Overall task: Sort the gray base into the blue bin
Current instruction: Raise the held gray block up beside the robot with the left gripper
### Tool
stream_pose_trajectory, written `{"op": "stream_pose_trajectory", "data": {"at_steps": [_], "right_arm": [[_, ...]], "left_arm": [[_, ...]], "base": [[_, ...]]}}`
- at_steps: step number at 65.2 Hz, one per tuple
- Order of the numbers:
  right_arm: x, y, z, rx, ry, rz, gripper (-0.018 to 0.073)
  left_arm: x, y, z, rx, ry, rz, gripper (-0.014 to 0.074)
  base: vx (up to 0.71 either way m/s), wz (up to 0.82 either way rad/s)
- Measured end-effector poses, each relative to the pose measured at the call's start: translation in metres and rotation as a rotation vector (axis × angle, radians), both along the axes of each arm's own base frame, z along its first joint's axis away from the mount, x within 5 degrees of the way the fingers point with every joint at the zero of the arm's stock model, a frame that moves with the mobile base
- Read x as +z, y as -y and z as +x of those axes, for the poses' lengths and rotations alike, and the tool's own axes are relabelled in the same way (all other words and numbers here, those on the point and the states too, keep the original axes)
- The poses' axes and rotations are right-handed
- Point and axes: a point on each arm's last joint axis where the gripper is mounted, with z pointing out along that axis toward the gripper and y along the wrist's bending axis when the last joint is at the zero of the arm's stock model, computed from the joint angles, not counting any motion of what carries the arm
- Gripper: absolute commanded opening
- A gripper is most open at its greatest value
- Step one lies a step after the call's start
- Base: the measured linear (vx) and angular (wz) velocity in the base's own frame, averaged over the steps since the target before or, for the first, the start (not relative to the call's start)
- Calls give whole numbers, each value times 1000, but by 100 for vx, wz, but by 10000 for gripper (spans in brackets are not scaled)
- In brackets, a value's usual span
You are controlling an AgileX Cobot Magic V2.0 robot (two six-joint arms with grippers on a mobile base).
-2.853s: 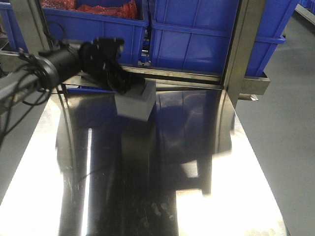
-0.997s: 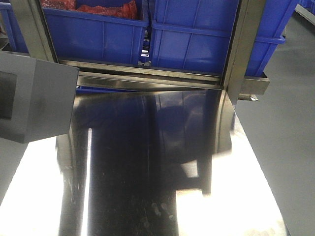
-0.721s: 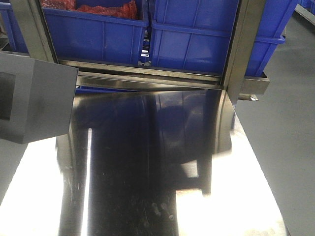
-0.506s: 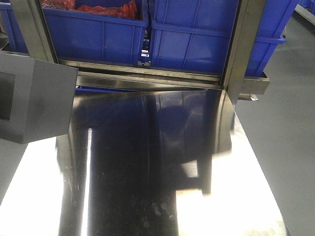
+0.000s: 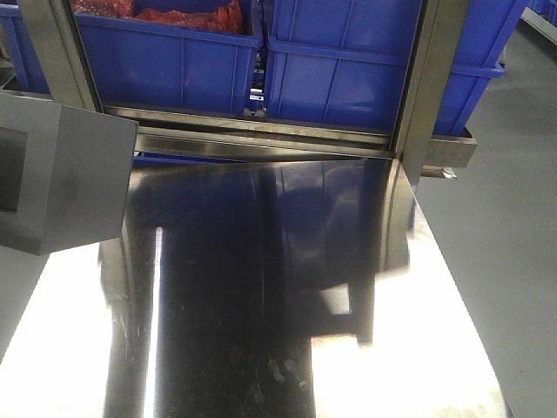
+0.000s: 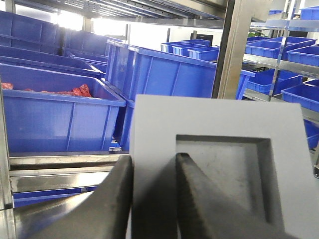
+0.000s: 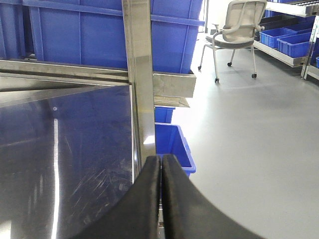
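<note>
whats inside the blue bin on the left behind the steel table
Only red material shows above the rim of the left blue bin. Its front wall hides how deep that goes and anything underneath.

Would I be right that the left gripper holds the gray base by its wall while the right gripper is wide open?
Not quite: the right gripper is shut, its fingers pressed together on nothing, as the right wrist view shows. The left gripper does hold the gray base by its wall.

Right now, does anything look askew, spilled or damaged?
Nothing spilled or damaged. Only oddity: the gray base looms large at the front view's left edge, clamped by the left claw, one finger inside its recessed window.
</note>
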Motion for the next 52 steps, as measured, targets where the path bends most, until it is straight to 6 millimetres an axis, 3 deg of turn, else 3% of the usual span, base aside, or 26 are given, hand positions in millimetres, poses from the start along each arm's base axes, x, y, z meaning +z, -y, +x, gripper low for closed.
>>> {"op": "stream_pose_trajectory", "data": {"at_steps": [52], "right_arm": [[0,0,0,0,0,0,-5]], "left_arm": [[0,0,0,0,0,-1,-6]], "base": [[0,0]]}}
